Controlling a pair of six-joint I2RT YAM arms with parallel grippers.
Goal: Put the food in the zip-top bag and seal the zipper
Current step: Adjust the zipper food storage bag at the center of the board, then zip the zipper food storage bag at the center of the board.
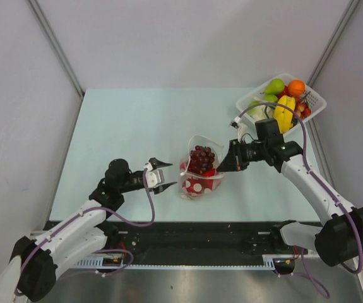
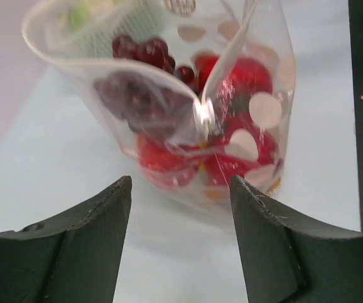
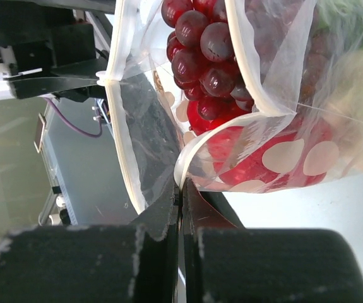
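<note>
The zip-top bag (image 1: 199,170) stands mid-table with its mouth open. A dark purple grape bunch (image 1: 202,158) and a red piece (image 1: 197,185) lie inside; grapes (image 3: 200,44) fill the upper middle of the right wrist view. My right gripper (image 1: 223,165) is shut on the bag's right rim, pinching the pale zipper strip (image 3: 122,126) at the fingertips (image 3: 181,187). My left gripper (image 1: 168,176) is open just left of the bag, apart from it. In the left wrist view the bag (image 2: 168,95) sits beyond the spread fingers (image 2: 181,189), with nothing between them.
A white lattice basket (image 1: 314,101) at the back right corner holds more toy fruit: a green one (image 1: 274,86), an orange one (image 1: 296,88) and yellow bananas (image 1: 284,113). The table's near edge with a black rail runs just behind both arms.
</note>
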